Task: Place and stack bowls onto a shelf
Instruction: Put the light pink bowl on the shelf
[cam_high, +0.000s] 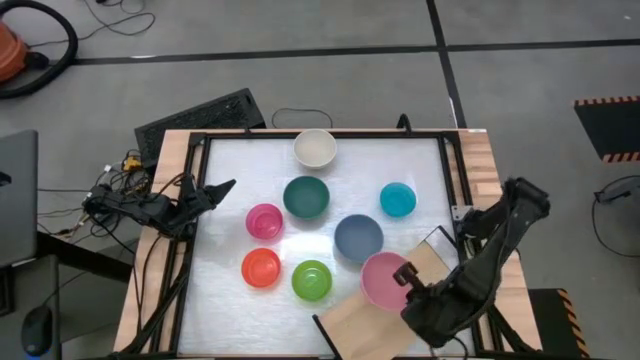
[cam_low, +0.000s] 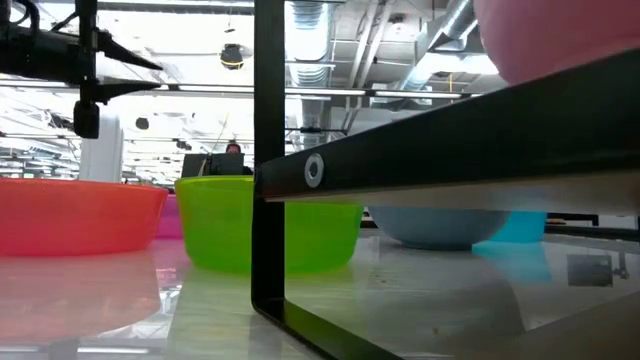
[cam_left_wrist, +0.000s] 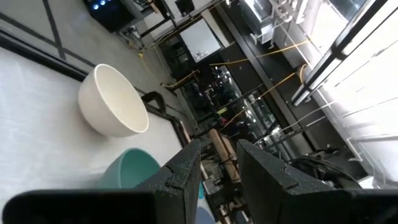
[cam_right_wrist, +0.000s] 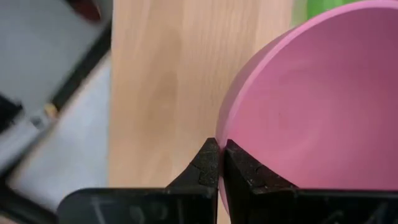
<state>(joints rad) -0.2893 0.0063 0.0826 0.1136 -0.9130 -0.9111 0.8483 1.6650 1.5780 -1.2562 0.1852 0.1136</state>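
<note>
High view: the right gripper (cam_high: 408, 277) is seen clamped on the rim of the light pink bowl (cam_high: 383, 280), held over the shelf (cam_high: 375, 320). The left gripper (cam_high: 222, 187), fingers slightly apart, is parked well away. Right wrist view: the rim is pinched between the closed fingers (cam_right_wrist: 208, 163), wood just beyond.

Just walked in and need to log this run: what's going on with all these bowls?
The right claw is shut on the rim of the light pink bowl, holding it over the wooden shelf at the table's near right corner. No bowl rests on the shelf's bare wood yet. The other seven bowls sit loose on the white table, among them the lime green bowl and slate blue bowl. The left claw waits at the table's left edge.
</note>
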